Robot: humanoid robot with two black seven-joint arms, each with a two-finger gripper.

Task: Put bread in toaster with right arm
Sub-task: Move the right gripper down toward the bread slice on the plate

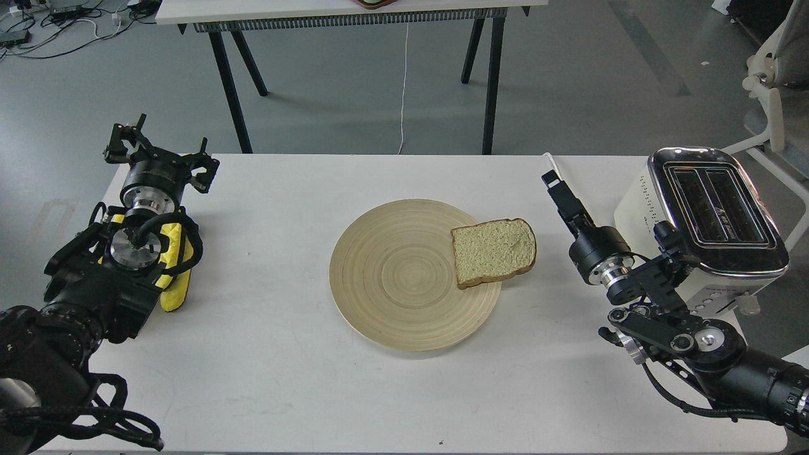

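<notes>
2 black jointed arms with silver joint rings and looping black cables. Yellow padding (172, 265) strapped along left arm (95, 284). Right arm (670, 316) bare of padding, slim black 2-finger gripper (556, 186) at far end, round silver bolt caps.

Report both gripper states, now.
Left gripper: open, empty.
Right gripper: cannot tell; clear of the bread.

Your right arm (663, 303) hid the toaster (708, 221) front; the right gripper (553, 180) showed edge-on.
</notes>
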